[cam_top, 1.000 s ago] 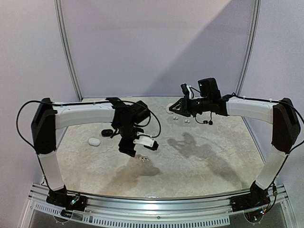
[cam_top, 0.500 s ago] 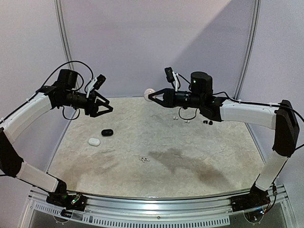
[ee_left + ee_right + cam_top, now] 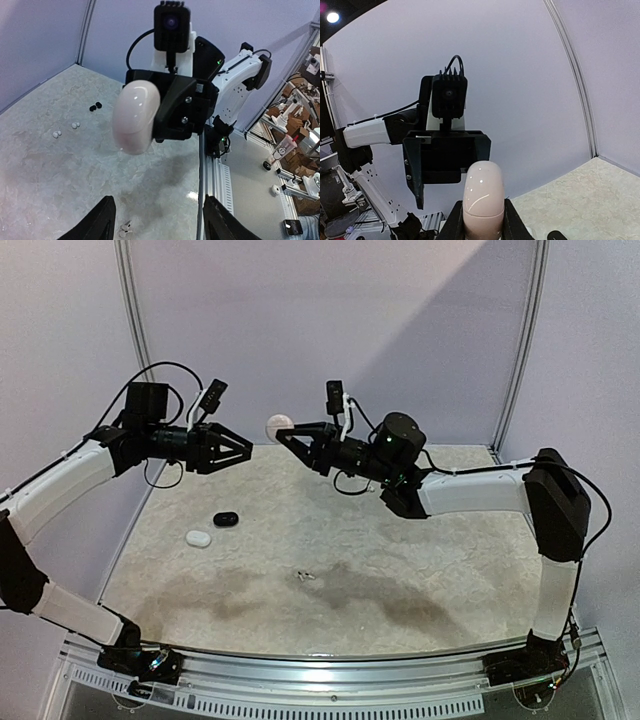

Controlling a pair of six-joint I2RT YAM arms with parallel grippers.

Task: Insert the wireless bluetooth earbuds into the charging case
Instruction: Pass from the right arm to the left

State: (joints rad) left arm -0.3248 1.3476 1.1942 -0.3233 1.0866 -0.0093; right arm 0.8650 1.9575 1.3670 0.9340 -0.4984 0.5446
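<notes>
My right gripper [image 3: 284,433] is shut on a white charging case [image 3: 278,425] and holds it in the air over the back of the table. In the right wrist view the case [image 3: 482,192] stands upright between the fingers [image 3: 454,222]. My left gripper [image 3: 244,448] faces it from the left, open and empty, a short gap away. In the left wrist view the case [image 3: 135,117] hangs ahead of the spread fingers [image 3: 102,220]. A white pair of earbuds [image 3: 303,576] lies on the table; the same pair [image 3: 124,230] shows low in the left wrist view.
A black case [image 3: 226,518] and a white case [image 3: 198,537] lie at the table's left. More white earbud pairs [image 3: 56,134] [image 3: 75,125] and a black pair [image 3: 95,105] lie near the back. The aluminium rail [image 3: 320,665] runs along the near edge.
Both arms rose from the table. The right gripper carried the white case up and leftward. The left gripper swung up and left, then came right toward the case, its jaws narrowing somewhat.
</notes>
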